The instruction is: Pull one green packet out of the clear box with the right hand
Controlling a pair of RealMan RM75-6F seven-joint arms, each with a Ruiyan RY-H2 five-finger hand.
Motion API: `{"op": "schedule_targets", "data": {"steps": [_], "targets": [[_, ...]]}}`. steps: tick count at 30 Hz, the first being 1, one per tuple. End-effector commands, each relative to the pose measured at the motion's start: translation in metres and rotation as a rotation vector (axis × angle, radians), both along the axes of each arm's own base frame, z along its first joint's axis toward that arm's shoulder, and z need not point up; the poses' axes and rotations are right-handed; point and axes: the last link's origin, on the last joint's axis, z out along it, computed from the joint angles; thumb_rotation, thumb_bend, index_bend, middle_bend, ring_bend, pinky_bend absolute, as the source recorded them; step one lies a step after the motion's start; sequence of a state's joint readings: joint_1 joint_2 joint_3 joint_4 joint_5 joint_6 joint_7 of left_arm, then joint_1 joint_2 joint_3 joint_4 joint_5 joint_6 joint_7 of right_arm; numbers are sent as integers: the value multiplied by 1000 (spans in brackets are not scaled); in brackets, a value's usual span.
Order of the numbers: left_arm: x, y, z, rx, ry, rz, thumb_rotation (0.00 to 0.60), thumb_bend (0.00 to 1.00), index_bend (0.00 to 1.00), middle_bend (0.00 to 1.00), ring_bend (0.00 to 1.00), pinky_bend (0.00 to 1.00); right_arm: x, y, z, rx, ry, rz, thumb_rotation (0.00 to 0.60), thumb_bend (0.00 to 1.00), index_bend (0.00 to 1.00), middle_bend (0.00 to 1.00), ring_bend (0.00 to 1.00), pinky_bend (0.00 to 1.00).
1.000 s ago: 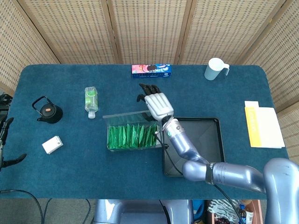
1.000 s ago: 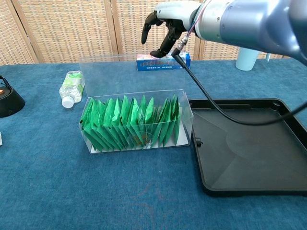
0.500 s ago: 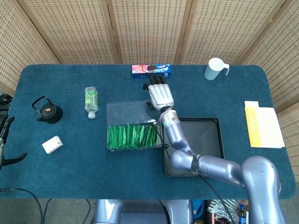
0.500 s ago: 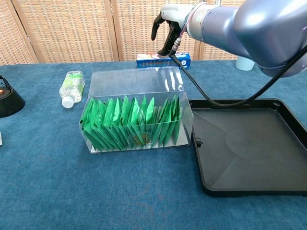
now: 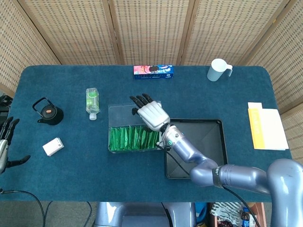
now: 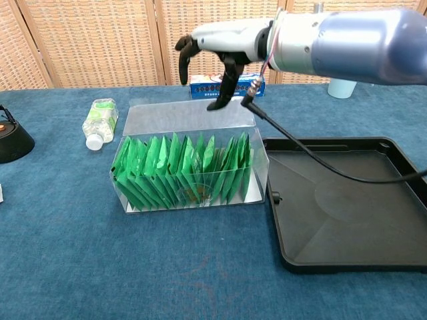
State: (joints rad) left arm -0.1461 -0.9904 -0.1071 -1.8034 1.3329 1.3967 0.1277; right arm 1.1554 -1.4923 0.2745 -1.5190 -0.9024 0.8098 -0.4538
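Change: half a second ago we saw the right hand point(image 5: 152, 115) back near the blue snack box point(image 5: 153, 71); now it has swung forward and left, and hangs over the clear box point(image 5: 134, 130).
Right hand: we see it palm down in the chest view point(image 6: 220, 47), fingers apart and bent downward, holding nothing, dark fingertips point(image 6: 183, 59) above the box's far edge and not touching the packets.
Green packets: they stand on edge in a tight row inside the clear box point(image 6: 190, 163), filling it from side to side point(image 6: 181, 170); none has been lifted out.
Clear box: its lid lies open behind it, flat on the blue table point(image 5: 57, 175).
Black tray: it lies just right of the box point(image 6: 347, 207).
Blue snack box: it sits at the far edge; we cannot read its print.
Water bottle: it lies on its side left of the box, green label, writing too small for us point(image 5: 92, 102).
Others: black kettle point(image 5: 48, 112), small white block point(image 5: 53, 146), pale cup point(image 5: 219, 70), yellow-and-white papers point(image 5: 267, 126).
Left hand: at the left frame edge, fingers spread, empty point(image 5: 6, 144).
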Motion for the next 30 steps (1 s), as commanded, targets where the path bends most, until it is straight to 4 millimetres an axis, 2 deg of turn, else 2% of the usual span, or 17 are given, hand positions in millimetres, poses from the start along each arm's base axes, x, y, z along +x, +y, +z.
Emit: {"op": "schedule_targets", "data": {"steps": [1,6,11,30], "targets": [[0,0,-1,0,2,0,600,72,0,0,0,0,-9,14,-9,53,68,70,600,390,387,26,0,24],[-1,1,-1,-2,4,5,600,71,0,0,0,0,-10,26,-24,91,122,138,600,390,387,29,0,24],[-1,1,-3,-8,7,8,600,72,0,0,0,0,-11,30,-34,98,157,179,600,390,395,37,0,24],[-1,1,-3,-16,4,10,600,72,0,0,0,0,-18,28,-45,96,180,165,600,390,414,36,0,24]]}}
